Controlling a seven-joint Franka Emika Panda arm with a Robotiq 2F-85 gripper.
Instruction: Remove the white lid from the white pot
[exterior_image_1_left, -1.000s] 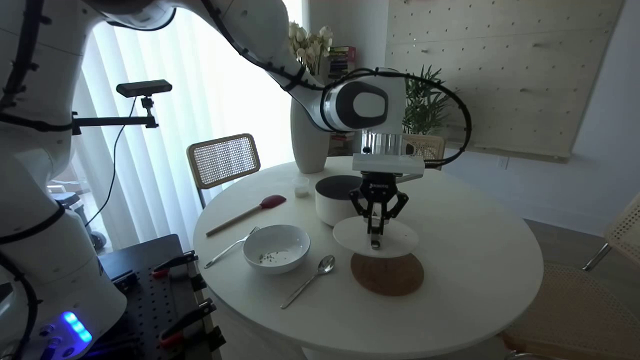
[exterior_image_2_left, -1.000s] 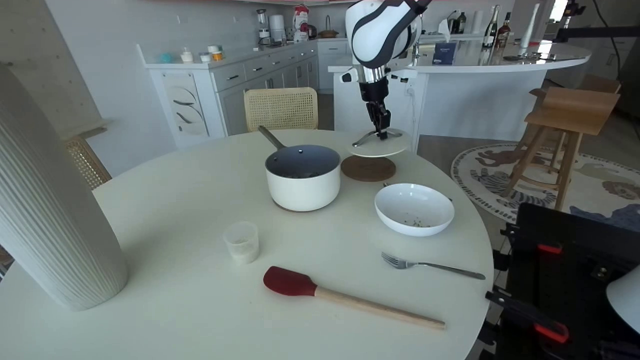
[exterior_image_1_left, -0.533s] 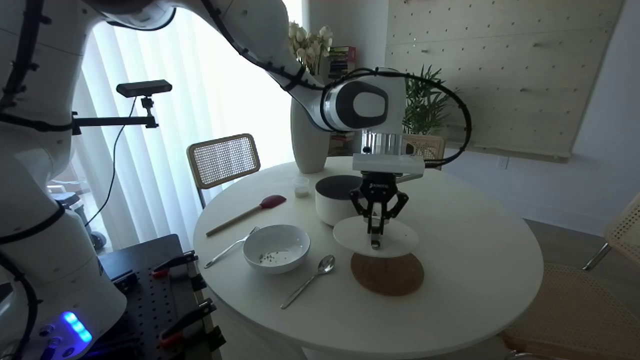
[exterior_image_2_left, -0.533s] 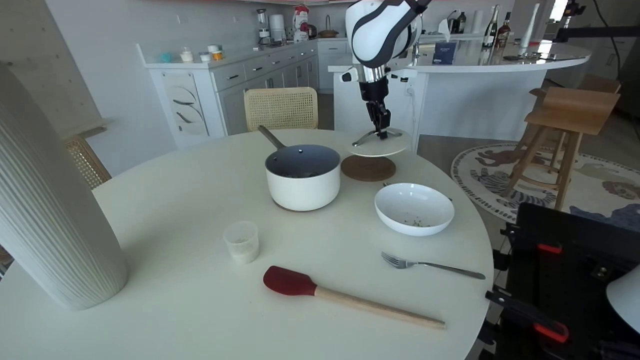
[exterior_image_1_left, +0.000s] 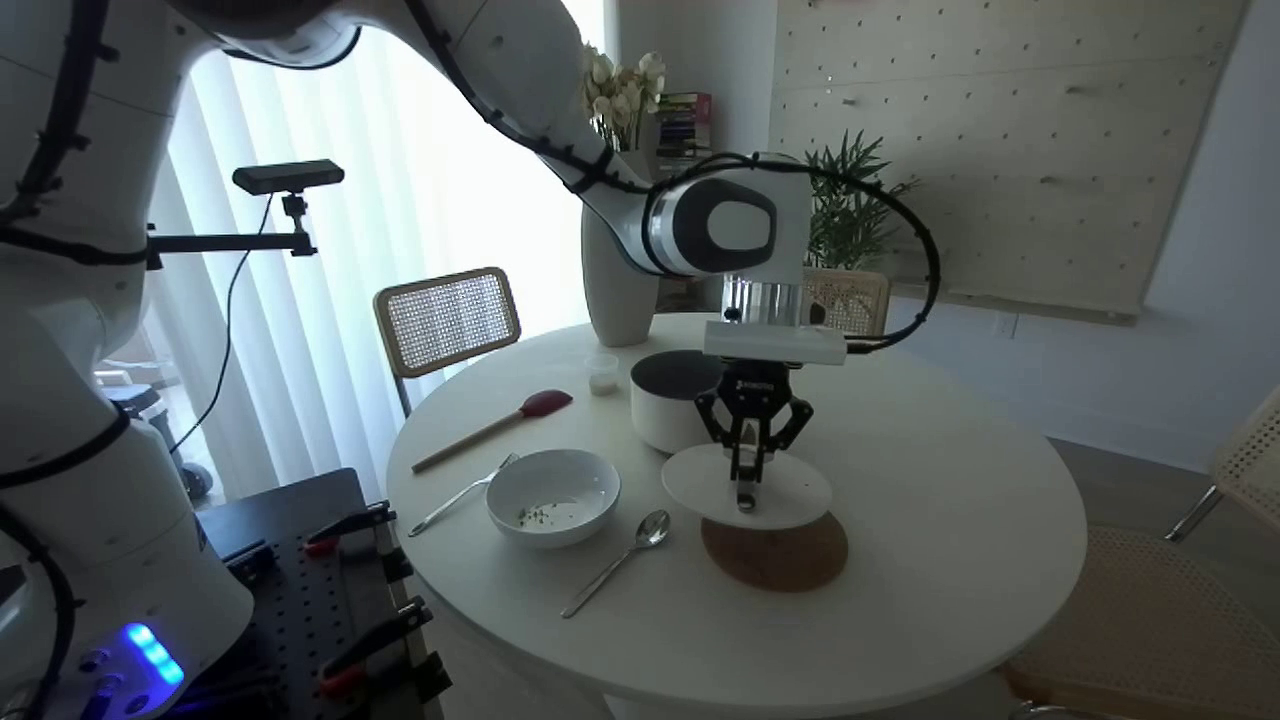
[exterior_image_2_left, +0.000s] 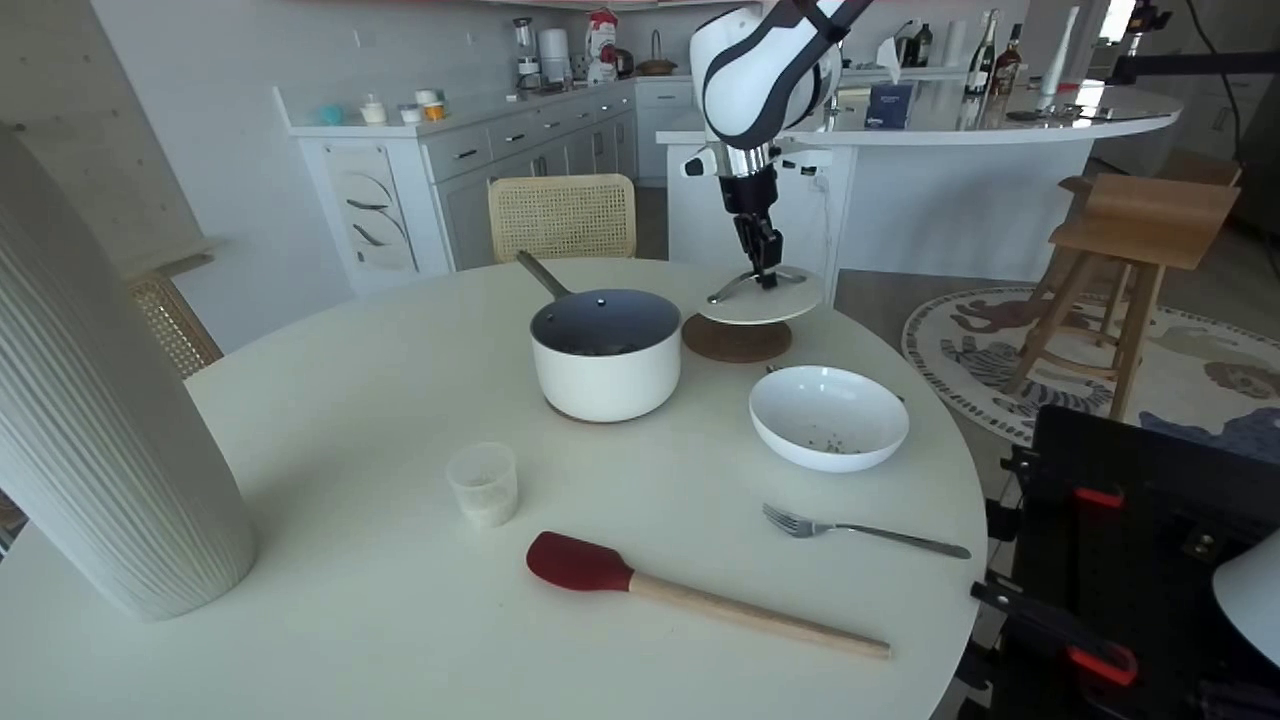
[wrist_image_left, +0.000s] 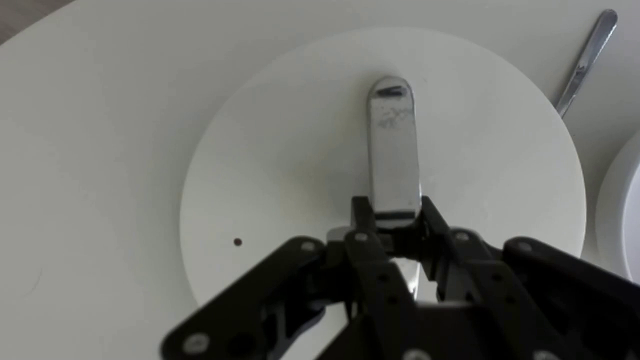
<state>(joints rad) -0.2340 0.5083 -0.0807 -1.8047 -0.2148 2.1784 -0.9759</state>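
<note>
- The metal handle (wrist_image_left: 395, 155) of the white lid (wrist_image_left: 280, 190) is clamped between the fingers (wrist_image_left: 361, 212) of the gripper (wrist_image_left: 394, 215).
- In both exterior views the lid is held over the brown round mat (exterior_image_1_left: 775, 562), beside the white pot (exterior_image_2_left: 607, 378), whose dark inside is exposed.
- Small white lettering is borne by the gripper, too faint to be read with certainty.
- Pale print is carried by the blue box (exterior_image_2_left: 889, 106), too small to be made out.
- Labels are worn by the bottles (exterior_image_2_left: 981, 72), but their words cannot be read.
- The spines of the stacked books (exterior_image_1_left: 683, 125) are blurred.
</note>
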